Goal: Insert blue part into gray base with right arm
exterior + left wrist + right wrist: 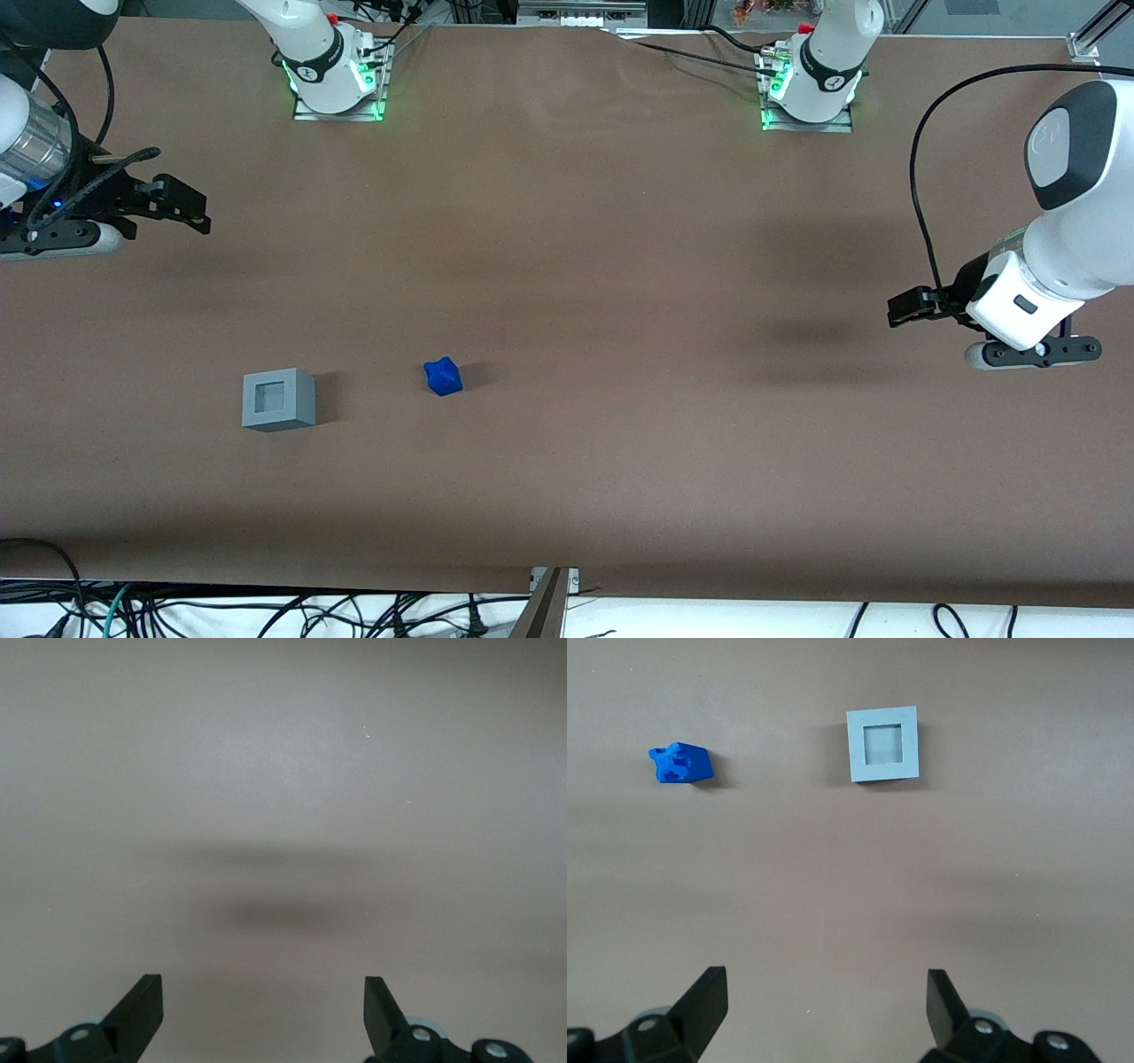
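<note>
The blue part lies on the brown table beside the gray base, which stands upright with its square recess facing up. Both also show in the right wrist view: the blue part and the gray base, apart from each other. My right gripper hangs high above the table at the working arm's end, farther from the front camera than both objects. It is open and empty, its fingers spread wide over bare table.
Two arm bases with green lights stand at the table edge farthest from the front camera. Cables hang below the table's near edge.
</note>
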